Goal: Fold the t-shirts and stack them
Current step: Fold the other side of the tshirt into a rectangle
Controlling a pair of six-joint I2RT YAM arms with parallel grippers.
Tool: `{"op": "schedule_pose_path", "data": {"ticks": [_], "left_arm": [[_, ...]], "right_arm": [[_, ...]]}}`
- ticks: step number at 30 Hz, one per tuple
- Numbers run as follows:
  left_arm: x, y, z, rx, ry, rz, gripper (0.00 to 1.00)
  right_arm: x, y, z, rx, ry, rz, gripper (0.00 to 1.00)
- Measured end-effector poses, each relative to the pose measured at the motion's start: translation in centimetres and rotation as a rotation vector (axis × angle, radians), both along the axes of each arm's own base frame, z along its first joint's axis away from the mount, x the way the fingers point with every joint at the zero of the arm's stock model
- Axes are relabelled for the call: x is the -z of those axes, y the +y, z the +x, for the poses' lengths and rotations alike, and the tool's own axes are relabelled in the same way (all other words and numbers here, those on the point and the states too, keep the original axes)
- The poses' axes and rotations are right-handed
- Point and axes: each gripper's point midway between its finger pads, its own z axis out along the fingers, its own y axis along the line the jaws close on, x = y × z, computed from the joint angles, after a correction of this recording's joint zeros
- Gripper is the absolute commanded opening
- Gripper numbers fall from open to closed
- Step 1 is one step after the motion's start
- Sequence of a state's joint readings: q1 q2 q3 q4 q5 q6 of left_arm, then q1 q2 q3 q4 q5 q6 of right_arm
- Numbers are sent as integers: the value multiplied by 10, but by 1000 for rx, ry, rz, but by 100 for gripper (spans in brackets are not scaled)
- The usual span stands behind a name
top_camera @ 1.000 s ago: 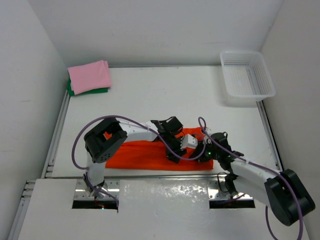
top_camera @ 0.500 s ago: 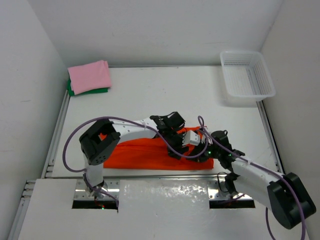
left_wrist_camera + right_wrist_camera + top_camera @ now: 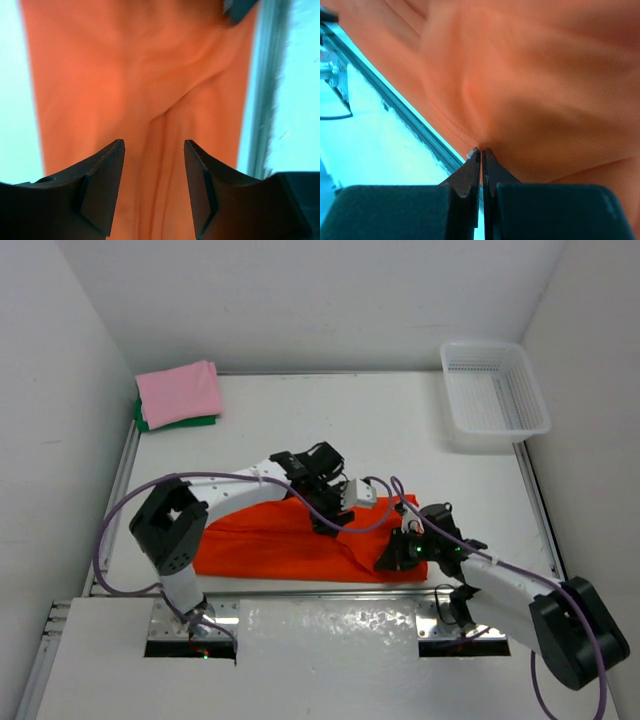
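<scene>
The orange t-shirt (image 3: 265, 545) lies in a long folded band along the near table edge. It fills the left wrist view (image 3: 150, 85) and the right wrist view (image 3: 545, 75). My left gripper (image 3: 328, 522) hovers over the band's middle. Its jaws (image 3: 154, 146) are open, with only cloth beneath the gap. My right gripper (image 3: 385, 561) is shut on a pinch of the orange shirt's hem (image 3: 481, 150) near the right end. The pink t-shirt (image 3: 178, 392) lies folded on the green t-shirt (image 3: 185, 423) at the back left corner.
A white lattice basket (image 3: 495, 388) stands at the back right. A metal rail (image 3: 300, 590) runs along the table's near edge, just below the orange shirt. White walls enclose the table on three sides.
My left gripper opened wider and drew back and left over the shirt. My right gripper held its pinch of cloth nearly in place, and the shirt's band shifted left.
</scene>
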State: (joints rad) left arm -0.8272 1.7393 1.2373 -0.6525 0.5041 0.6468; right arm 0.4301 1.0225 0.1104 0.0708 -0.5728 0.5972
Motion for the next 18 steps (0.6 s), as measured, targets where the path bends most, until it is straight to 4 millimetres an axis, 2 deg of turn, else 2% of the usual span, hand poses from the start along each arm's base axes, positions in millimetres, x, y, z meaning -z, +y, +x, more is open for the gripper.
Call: {"op": "schedule_pose_path", "data": {"ticks": [2,3,4,6,7,9,11,13,15,17,18], "left_arm": [[-6,14,13,-49,-20,13,49],[-10,23,22,-84,-38,20,49],[-15,32,33,-125,-61,26,49],[-27,56,57,-232,-106,37,54],[-34,72,72,-299,-134,43,56],[-48,107,98,-445,-177,54,60],[-59,153,124,-617,-219,82,60],[-66,203,143,-789,-242,113,61],[-62,257,155,-956,-243,145,62],[-47,306,152,-1092,-225,207,62],[-37,324,147,-1140,-207,234,63]], "right_arm": [[-13,0,11,7,-41,-14,4],[-23,1,19,16,-65,-24,10],[-36,1,31,30,-102,-35,18],[-69,1,57,75,-184,-60,26],[-86,-2,72,113,-230,-76,34],[-114,-14,99,207,-285,-126,40],[-128,-33,123,308,-306,-195,44],[-125,-54,141,399,-286,-277,47],[-107,-74,151,462,-234,-351,49],[-82,-92,153,500,-151,-424,52],[-70,-99,154,510,-113,-458,53]]}}
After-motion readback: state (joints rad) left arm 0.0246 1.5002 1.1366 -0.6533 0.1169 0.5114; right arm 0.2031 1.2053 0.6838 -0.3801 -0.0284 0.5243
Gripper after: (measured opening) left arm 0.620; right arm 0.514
